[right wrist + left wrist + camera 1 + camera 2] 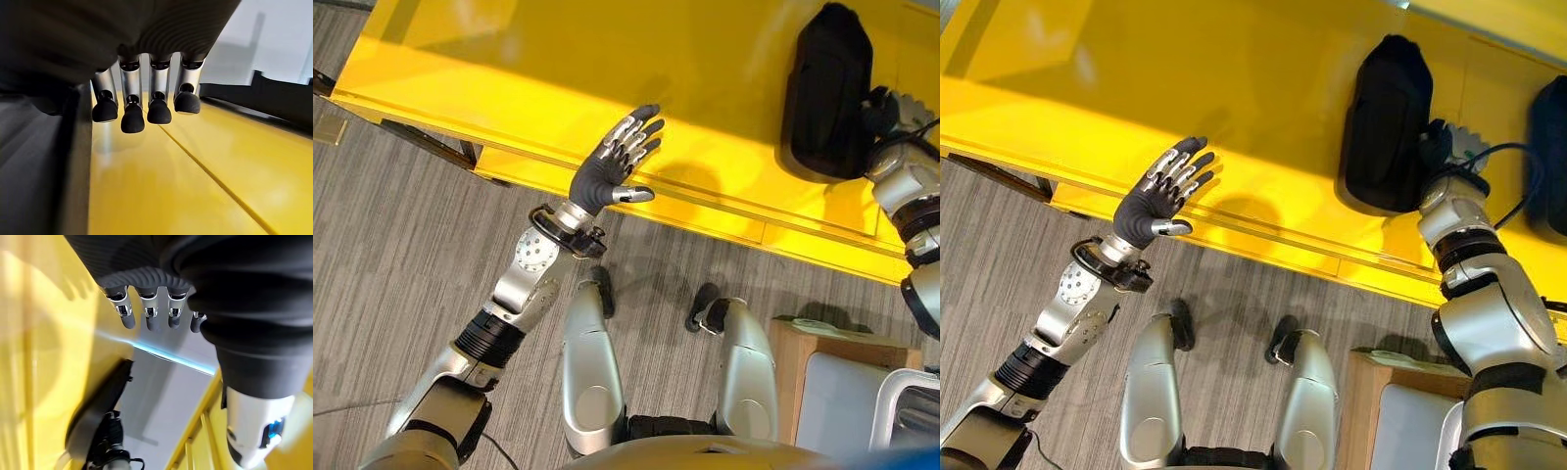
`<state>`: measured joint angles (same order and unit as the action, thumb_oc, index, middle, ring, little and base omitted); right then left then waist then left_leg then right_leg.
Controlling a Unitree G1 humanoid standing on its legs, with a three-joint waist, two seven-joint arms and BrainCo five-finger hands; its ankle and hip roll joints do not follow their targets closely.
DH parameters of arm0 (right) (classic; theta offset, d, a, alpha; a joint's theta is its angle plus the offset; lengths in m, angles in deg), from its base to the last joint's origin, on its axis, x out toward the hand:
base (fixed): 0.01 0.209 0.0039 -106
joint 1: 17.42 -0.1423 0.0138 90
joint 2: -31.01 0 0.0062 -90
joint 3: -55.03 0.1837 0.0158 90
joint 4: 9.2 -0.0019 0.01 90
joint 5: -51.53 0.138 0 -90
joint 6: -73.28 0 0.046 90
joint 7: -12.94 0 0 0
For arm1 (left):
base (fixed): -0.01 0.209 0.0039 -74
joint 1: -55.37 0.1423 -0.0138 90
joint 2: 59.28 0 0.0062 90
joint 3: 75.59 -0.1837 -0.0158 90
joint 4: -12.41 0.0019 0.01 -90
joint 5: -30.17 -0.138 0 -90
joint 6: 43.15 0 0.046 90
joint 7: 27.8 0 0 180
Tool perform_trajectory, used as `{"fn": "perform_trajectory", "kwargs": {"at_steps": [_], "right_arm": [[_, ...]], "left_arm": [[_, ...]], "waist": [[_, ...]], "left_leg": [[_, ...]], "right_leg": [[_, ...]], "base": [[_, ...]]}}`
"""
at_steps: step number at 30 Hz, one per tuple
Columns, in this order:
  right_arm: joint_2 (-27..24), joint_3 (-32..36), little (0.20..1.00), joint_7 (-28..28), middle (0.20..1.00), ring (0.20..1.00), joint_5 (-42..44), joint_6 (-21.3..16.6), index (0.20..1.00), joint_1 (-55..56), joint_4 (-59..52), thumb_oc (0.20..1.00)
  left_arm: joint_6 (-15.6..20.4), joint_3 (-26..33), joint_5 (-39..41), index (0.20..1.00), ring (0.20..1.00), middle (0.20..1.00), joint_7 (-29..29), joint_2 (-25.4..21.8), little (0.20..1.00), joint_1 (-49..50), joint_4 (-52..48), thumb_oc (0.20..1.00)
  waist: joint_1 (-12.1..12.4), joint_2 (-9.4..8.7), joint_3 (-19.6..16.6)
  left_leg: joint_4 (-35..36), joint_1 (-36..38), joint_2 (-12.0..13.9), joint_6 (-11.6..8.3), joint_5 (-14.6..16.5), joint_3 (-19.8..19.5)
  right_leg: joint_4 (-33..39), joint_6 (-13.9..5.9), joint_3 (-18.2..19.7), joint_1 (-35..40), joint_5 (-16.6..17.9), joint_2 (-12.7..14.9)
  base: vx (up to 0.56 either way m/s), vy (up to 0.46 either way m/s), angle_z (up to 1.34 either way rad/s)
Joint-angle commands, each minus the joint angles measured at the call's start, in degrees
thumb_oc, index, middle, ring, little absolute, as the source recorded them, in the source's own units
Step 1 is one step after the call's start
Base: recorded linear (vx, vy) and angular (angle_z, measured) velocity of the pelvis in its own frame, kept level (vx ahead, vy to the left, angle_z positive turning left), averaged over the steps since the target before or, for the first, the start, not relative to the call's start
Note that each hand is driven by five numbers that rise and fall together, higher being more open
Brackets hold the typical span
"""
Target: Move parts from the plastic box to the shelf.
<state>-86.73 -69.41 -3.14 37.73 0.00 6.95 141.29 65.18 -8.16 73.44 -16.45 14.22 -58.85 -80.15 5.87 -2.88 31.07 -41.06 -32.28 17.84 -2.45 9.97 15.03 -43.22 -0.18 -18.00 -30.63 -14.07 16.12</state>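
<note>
Black part [1386, 122] lengthwise across yellow shelf [1263, 78], right hand [1449, 147] alongside.

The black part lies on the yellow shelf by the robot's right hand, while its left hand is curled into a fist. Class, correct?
No. The left hand is open, fingers spread, as the left eye view shows. The black part does lie on the yellow shelf by the right hand.

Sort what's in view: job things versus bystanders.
Job: yellow shelf; black part on it; right hand at that part; open left hand; pale box, probably the source.
Just there: wooden stand beside the box; grey floor.
</note>
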Motion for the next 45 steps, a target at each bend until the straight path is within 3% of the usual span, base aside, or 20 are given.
{"fn": "perform_trajectory", "kwargs": {"at_steps": [1, 11, 17, 35, 45], "right_arm": [[-2.3, -1.5, 0.2, -0.2, 0.2, 0.2, -1.7, 2.1, 0.2, -1.4, 1.9, 0.2], [-1.7, -1.2, 0.2, -1.9, 0.2, 0.2, 4.1, 5.8, 0.2, -7.6, 6.1, 0.2], [-1.0, -1.2, 0.2, -2.2, 0.2, 0.2, 5.5, 5.6, 0.2, -8.5, 7.7, 0.2], [-4.3, -7.8, 0.2, -6.0, 0.2, 0.2, -10.4, 4.1, 0.2, -12.7, 6.4, 0.2], [-5.0, -8.2, 0.2, -5.9, 0.2, 0.2, -8.9, 5.5, 0.2, -12.5, 5.8, 0.2]], "left_arm": [[2.8, -0.2, 0.1, 1.0, 1.0, 1.0, 1.9, 1.3, 1.0, -0.4, -4.6, 1.0], [3.8, -3.3, 1.9, 1.0, 1.0, 1.0, 0.3, 1.1, 1.0, -2.2, -4.2, 1.0], [4.4, -4.6, 2.3, 1.0, 1.0, 1.0, -0.7, 1.3, 1.0, -3.0, -3.5, 1.0], [6.9, -6.2, 4.1, 1.0, 1.0, 1.0, -1.3, -1.0, 1.0, -3.4, -3.5, 1.0], [7.3, -6.1, 5.7, 1.0, 1.0, 1.0, 0.1, -2.2, 1.0, -3.3, -3.9, 1.0]], "waist": [[0.5, 2.58, -1.3], [0.3, 4.95, -1.3], [0.0, 5.74, -1.3], [-0.1, 6.73, -1.3], [-0.1, 6.72, -1.3]], "left_leg": [[5.9, 4.0, -0.6, -0.49, -0.9, 3.8], [5.8, 3.6, -1.1, -0.98, -1.1, 3.6], [6.0, 3.8, -1.0, -0.94, -1.3, 4.1], [5.9, 3.2, -1.2, -0.71, -1.3, 4.2], [6.4, 3.7, -1.0, -0.85, -1.4, 4.3]], "right_leg": [[-9.2, -0.35, -3.1, 1.8, -6.1, -0.7], [-11.1, -0.18, -2.6, 0.0, -6.7, 1.0], [-11.1, -0.19, -2.5, -0.2, -6.5, 1.5], [-11.0, -0.59, -2.5, -0.6, -6.1, 2.3], [-10.0, -0.84, -2.7, -0.2, -5.7, 2.4]], "base": [[0.0, 0.0, 0.0], [0.0, 0.028, 0.04], [0.0, 0.024, 0.01], [0.0, 0.0, 0.0], [0.0, 0.0, 0.0]]}}
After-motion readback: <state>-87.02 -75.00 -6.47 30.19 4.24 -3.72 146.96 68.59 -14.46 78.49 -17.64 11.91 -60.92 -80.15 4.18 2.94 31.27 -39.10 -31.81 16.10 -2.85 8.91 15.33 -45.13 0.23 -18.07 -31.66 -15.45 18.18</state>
